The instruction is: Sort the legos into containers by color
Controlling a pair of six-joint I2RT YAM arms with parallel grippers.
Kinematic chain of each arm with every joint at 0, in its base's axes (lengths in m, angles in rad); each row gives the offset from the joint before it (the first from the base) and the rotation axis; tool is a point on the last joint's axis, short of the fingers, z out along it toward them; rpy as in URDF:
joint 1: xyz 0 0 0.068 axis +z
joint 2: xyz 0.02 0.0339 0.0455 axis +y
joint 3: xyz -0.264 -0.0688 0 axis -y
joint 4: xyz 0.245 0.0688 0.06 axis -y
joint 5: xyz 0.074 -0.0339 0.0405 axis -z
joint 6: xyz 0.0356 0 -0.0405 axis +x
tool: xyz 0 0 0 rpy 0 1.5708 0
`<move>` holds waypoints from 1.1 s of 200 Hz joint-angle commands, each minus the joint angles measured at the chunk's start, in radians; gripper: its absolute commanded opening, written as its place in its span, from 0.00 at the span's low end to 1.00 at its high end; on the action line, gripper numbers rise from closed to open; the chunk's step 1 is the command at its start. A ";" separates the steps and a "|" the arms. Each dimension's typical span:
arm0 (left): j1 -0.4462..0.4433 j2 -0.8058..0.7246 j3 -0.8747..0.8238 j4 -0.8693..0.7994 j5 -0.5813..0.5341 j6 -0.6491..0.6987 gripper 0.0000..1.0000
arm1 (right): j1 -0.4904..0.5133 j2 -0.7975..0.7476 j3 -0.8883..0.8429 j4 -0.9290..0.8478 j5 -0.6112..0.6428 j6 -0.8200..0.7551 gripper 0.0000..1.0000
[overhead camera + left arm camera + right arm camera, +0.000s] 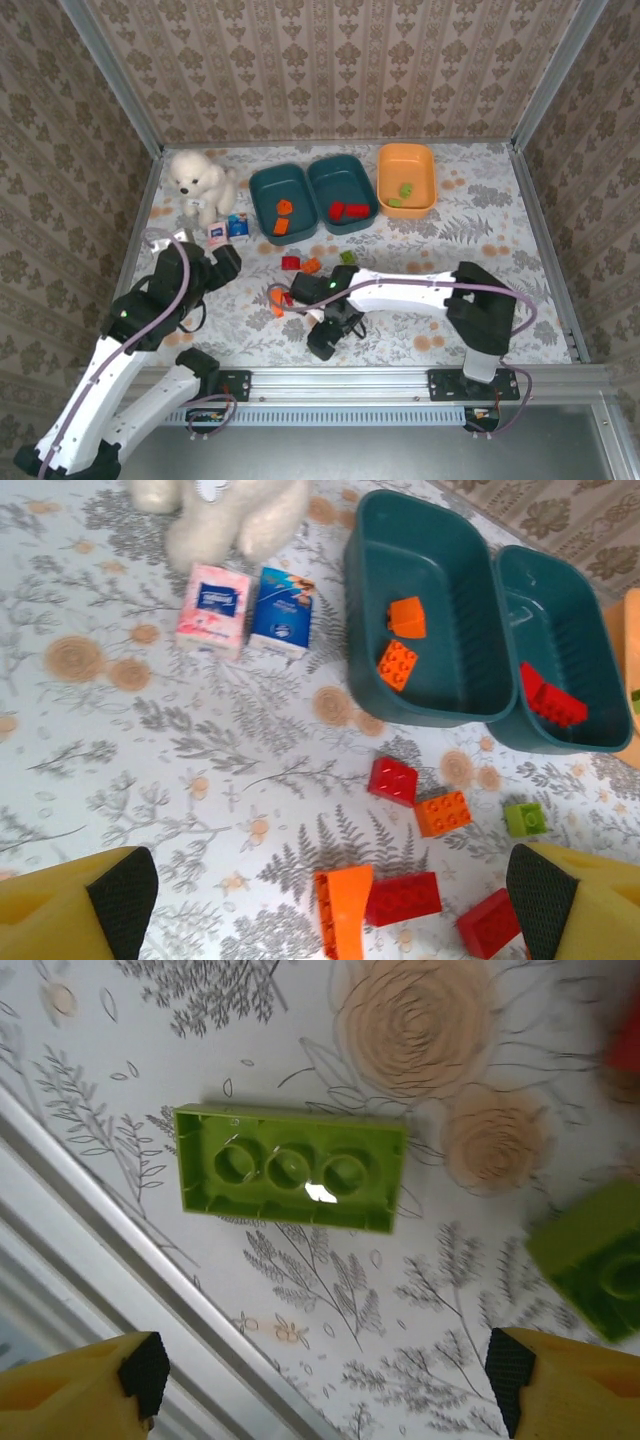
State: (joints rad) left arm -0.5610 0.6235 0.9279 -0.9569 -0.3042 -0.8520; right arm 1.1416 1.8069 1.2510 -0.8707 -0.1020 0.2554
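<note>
Left gripper [332, 895]: jaws stand wide apart and empty above loose legos [403, 898] on the worktop [150, 780]. These are red and orange bricks plus one small green brick [525, 818].

Right gripper [327, 1378]: jaws stand wide apart and empty over an upturned green brick [290, 1170] lying near the aluminium rail [80, 1240]. A second green brick [590, 1260] lies apart from it.

Left teal tray [450, 590] contains two orange bricks [400, 645]. Right teal tray [560, 620] contains red bricks [555, 705]. Orange tray [405, 158] contains green bricks [406, 188].

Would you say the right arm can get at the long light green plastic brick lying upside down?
Probably yes: the right gripper hangs open close to the long light green plastic brick, with nothing lying between them.
</note>
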 commanded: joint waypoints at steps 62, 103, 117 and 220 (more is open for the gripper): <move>0.006 -0.056 0.083 -0.220 -0.044 0.010 0.93 | 0.045 0.179 0.151 -0.007 0.142 0.138 1.00; 0.006 -0.065 0.077 -0.200 -0.041 0.011 0.93 | 0.066 0.221 0.170 -0.038 0.171 0.149 0.93; 0.006 -0.061 0.071 -0.186 -0.033 0.012 0.93 | 0.071 0.228 0.171 -0.040 0.172 0.152 0.90; 0.006 -0.027 0.049 -0.121 0.015 0.029 0.92 | 0.073 0.197 0.159 -0.057 0.251 0.186 0.61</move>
State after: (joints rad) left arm -0.5610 0.5873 0.9848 -1.1072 -0.3130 -0.8528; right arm 1.2201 2.0178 1.4132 -0.8722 0.0532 0.4236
